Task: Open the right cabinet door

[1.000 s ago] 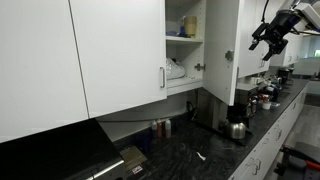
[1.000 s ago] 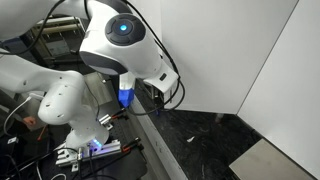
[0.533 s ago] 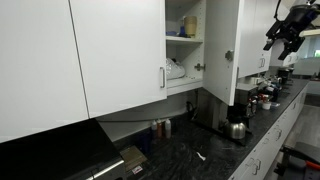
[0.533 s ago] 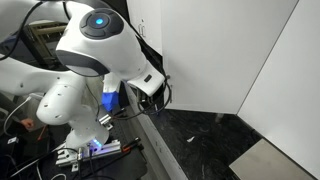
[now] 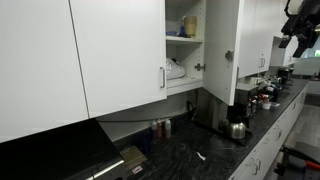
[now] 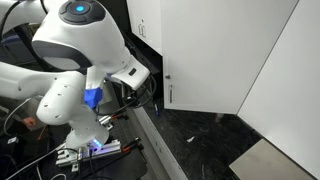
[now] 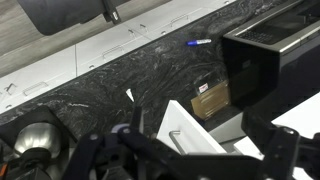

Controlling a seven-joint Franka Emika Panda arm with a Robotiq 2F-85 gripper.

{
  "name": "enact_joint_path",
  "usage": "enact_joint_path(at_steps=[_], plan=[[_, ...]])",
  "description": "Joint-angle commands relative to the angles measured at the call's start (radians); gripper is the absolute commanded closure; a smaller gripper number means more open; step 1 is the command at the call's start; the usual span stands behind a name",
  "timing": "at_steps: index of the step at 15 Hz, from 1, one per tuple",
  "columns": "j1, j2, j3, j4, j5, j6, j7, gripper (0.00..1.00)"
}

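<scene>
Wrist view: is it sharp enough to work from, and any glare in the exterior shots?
Wrist view: the pincer is a dark, blurred foreground; the countertop beyond is sharper. In an exterior view, the right cabinet door is evenly lit, no glare.

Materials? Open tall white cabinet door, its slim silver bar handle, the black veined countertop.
Tall glossy white cabinet door: smooth even sheen, no grain; likely lacquered or laminated board.
Slim silver bar handle: metallic-looking, probably brushed metal, too small to confirm.
Black veined countertop: polished stone or stone-look laminate; pale streaks and soft reflections in the wrist view.
</scene>
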Motion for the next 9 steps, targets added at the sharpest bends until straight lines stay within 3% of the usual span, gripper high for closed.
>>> enact_joint_path(at_steps=[1,9], plan=[[0.020,-0.048,0.016,-0.018,-0.033,-0.054,0.007,0.00],[0.103,-0.096,0.096,-0.055,-0.053,-0.062,0.014,0.00]])
